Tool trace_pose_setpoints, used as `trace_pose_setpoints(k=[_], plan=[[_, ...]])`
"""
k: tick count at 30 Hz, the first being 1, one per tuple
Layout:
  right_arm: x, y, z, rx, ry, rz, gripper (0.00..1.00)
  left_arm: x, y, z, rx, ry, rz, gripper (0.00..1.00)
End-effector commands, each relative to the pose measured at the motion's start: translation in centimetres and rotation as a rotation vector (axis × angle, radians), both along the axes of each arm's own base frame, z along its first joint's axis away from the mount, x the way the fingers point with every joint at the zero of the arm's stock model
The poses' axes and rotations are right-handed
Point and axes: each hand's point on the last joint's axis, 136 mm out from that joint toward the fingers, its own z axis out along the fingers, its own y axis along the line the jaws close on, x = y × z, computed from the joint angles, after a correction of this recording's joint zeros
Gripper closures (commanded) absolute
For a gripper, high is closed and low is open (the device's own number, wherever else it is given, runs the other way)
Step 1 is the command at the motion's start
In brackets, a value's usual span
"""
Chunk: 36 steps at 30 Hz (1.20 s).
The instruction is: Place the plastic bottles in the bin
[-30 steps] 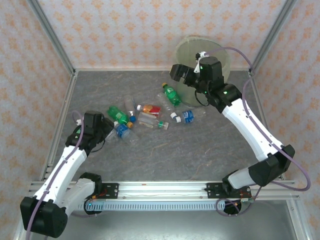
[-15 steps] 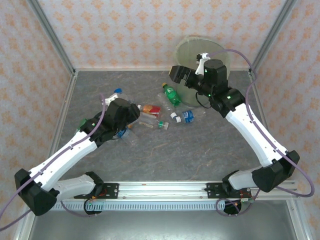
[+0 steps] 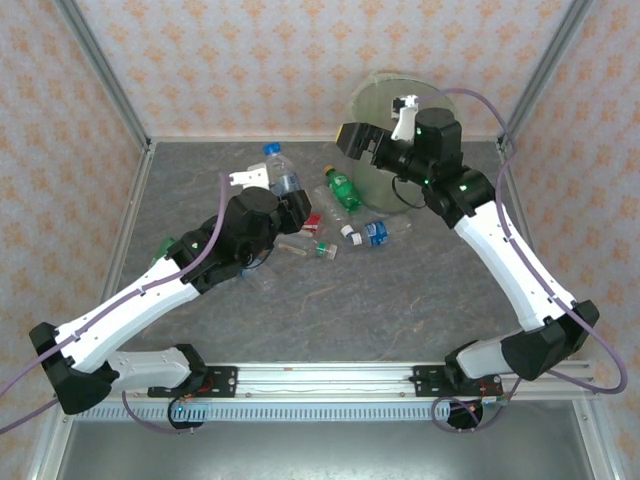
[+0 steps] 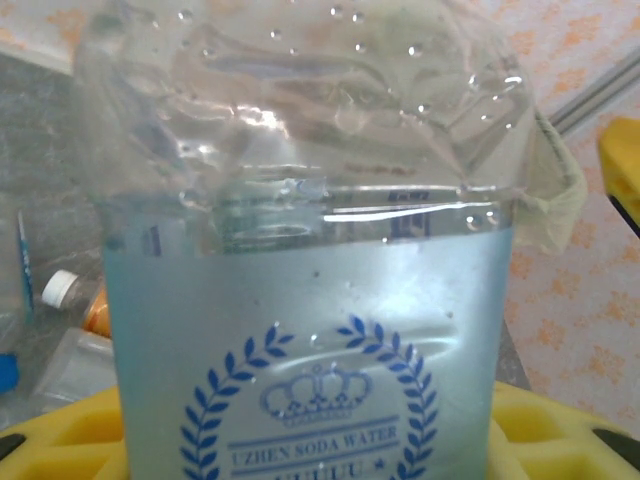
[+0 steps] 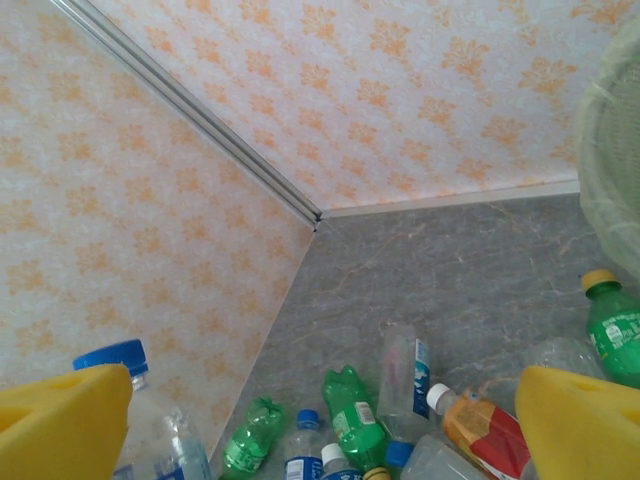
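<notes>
1. Top external view: got the left gripper (image 3: 291, 196) clenched around a clear bottle (image 3: 284, 178) with a blue cap, held clear of the table (image 3: 380, 300), roughly upright with the cap toward the back wall.
2. Same view: right gripper (image 3: 354, 140) spread wide and gripping nothing, hanging just beside the left edge of the bin (image 3: 372, 105).
3. Bin-wise: round, pale green, see-through, parked in the far right corner of the table, partly hidden behind the right arm. Can't tell from up here what's inside.
4. Other bottles lying loose on the table between the two arms: a green bottle (image 3: 342, 189) with a yellow cap just beside the bin, a blue-label bottle (image 3: 376, 232) a little nearer the arm bases, a red-label bottle (image 3: 311, 218) right next to the left gripper.
5. Left wrist view: same clear bottle up close, blue crown print plus "UZHEN SODA WATER" on the label, droplets on the upper part, yellow fingers (image 4: 560, 435) pressed against it low on both sides.
6. Right wrist view: right fingers (image 5: 65, 420) far apart at the bottom corners, open table between them, with a crumpled green bottle (image 5: 250, 435) and a few more lying down there, and the bin's pale rim poking in at the right edge.
</notes>
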Motion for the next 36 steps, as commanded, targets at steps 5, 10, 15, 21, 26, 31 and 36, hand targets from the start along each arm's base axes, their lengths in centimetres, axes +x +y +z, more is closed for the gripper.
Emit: trace_pose_setpoints(k=[5, 10, 15, 21, 26, 31, 36], plan=[[0.5, 1.8, 2.1, 0.086, 0.021, 0.153, 0.12, -0.1, -1.9, 3.8, 0.079, -0.167, -0.131, 0.51], [0.4, 3.5, 3.3, 0.116, 0.03, 0.26, 0.17, -0.3, -2.8, 4.1, 0.119, -0.191, -0.19, 0.52], [-1.1, 4.7, 4.4, 0.139, 0.002, 0.355, 0.18, 0.0, -3.2, 3.7, 0.137, -0.194, -0.203, 0.52], [-3.3, 6.0, 4.3, 0.104, -0.035, 0.438, 0.23, 0.2, -4.5, 2.8, 0.138, -0.175, -0.246, 0.52], [-3.5, 6.6, 3.6, 0.083, -0.027, 0.452, 0.29, 0.3, -5.5, 2.5, 0.144, -0.161, -0.282, 0.52], [-3.7, 7.3, 2.5, 0.059, 0.0, 0.473, 0.35, 0.4, -6.0, 2.5, 0.138, -0.158, -0.302, 0.52], [-3.5, 7.4, 1.4, 0.031, 0.021, 0.471, 0.4, 0.3, -6.6, 2.4, 0.134, -0.148, -0.325, 0.52]])
